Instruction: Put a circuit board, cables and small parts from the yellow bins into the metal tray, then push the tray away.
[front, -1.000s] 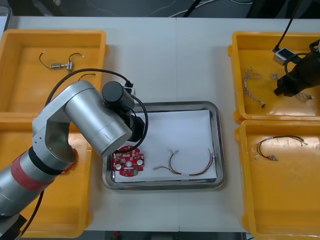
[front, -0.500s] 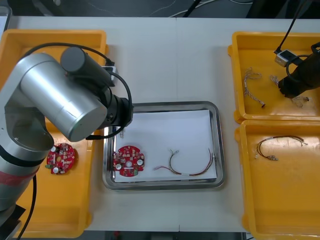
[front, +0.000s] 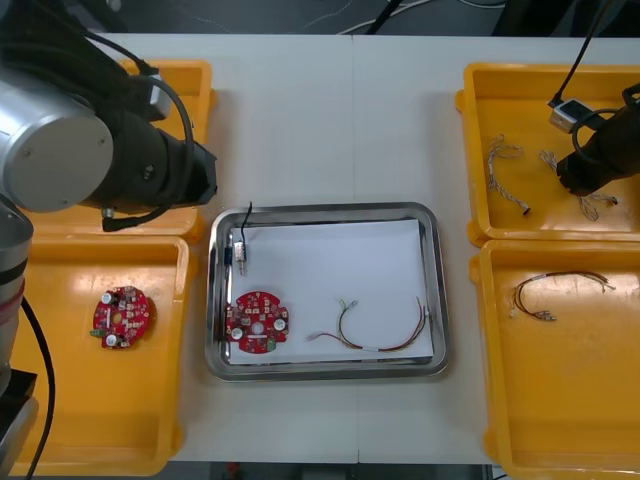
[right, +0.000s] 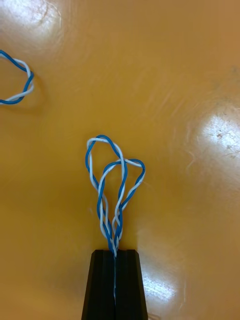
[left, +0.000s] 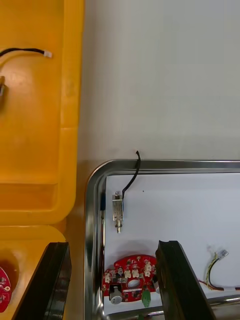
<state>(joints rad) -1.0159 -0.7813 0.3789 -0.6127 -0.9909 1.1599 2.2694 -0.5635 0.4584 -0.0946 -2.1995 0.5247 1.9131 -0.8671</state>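
Observation:
The metal tray (front: 325, 212), white inside, holds a round red circuit board (front: 257, 322), a red and yellow cable (front: 385, 336) and a small metal part (front: 241, 250) with a black wire. My left arm (front: 120, 150) is over the far left yellow bin. In the left wrist view the left gripper (left: 112, 244) is open above the tray's corner, the small metal part (left: 118, 210) just beyond its fingers. My right gripper (front: 580, 176) is down in the far right bin, shut on a twisted blue and white cable (right: 112, 195) whose loops lie on the bin floor.
A second circuit board (front: 122, 313) lies in the near left bin. A black cable (front: 555, 290) lies in the near right bin. One more blue and white cable lies in the far right bin, near the held one.
My left arm has drawn back from the tray towards the far left bin, leaving the small metal part in the tray. The right gripper has shut on the blue and white cable.

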